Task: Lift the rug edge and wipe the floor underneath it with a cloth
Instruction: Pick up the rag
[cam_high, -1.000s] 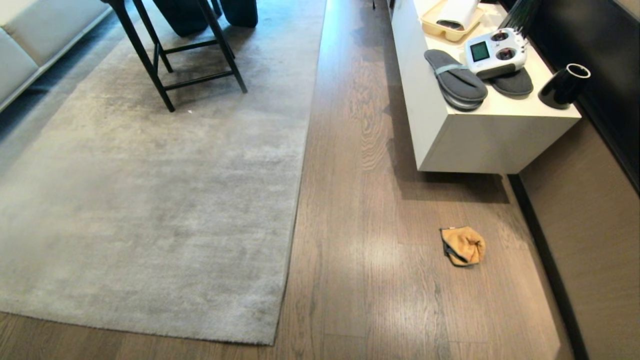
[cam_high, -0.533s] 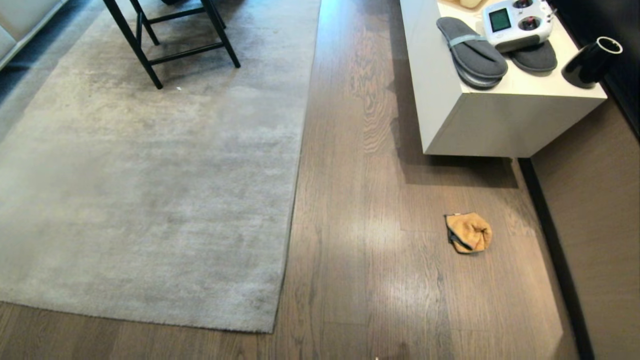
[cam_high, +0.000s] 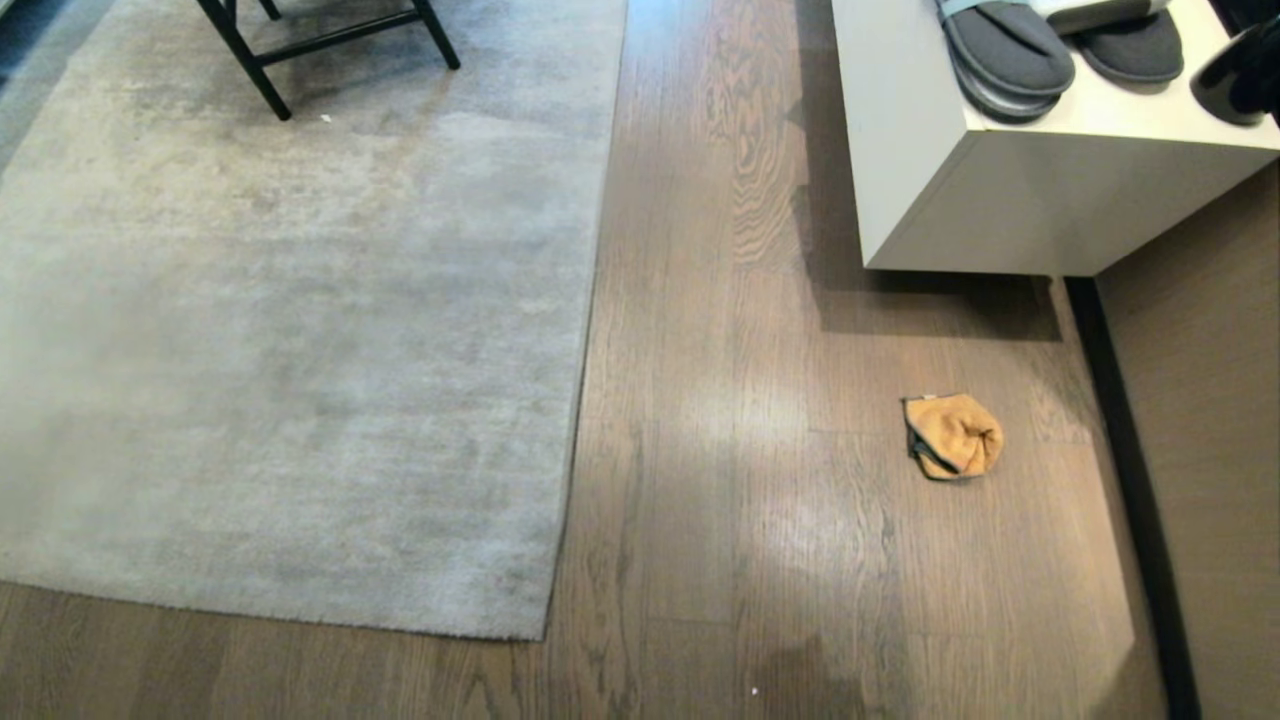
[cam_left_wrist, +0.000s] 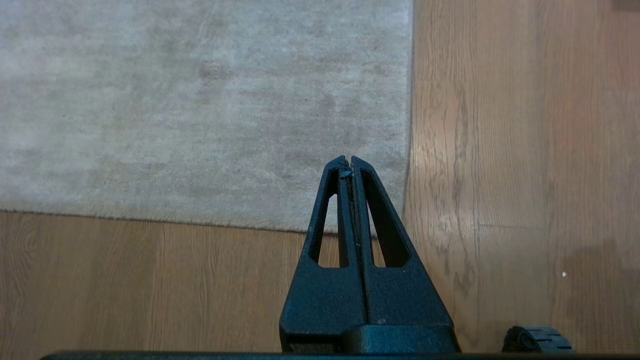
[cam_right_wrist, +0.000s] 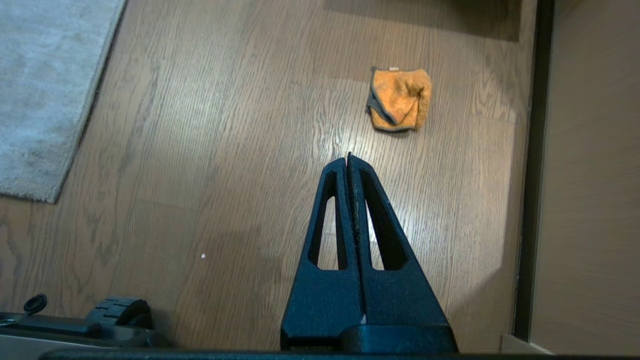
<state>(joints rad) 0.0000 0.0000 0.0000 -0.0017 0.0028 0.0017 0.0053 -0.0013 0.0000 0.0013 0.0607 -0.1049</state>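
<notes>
Cloth (cam_high: 952, 437) crumpled on bare floor (cam_high: 720, 480)
Rug edge (cam_high: 585, 330) runs away lengthwise; white cabinet (cam_high: 960, 190) beyond cloth; left tool (cam_left_wrist: 349, 161), right tool (cam_right_wrist: 348, 157) clenched, empty.

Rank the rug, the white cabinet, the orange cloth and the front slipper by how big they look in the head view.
1. rug
2. white cabinet
3. front slipper, partly cropped
4. orange cloth, close to the slipper, so unsure

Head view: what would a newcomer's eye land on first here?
Probably the orange cloth, crumpled on the bare wood floor to the right, near the dark baseboard. Next, the big grey rug filling the left, its edge lying flat. Then the white cabinet at upper right with grey slippers on top.
</notes>
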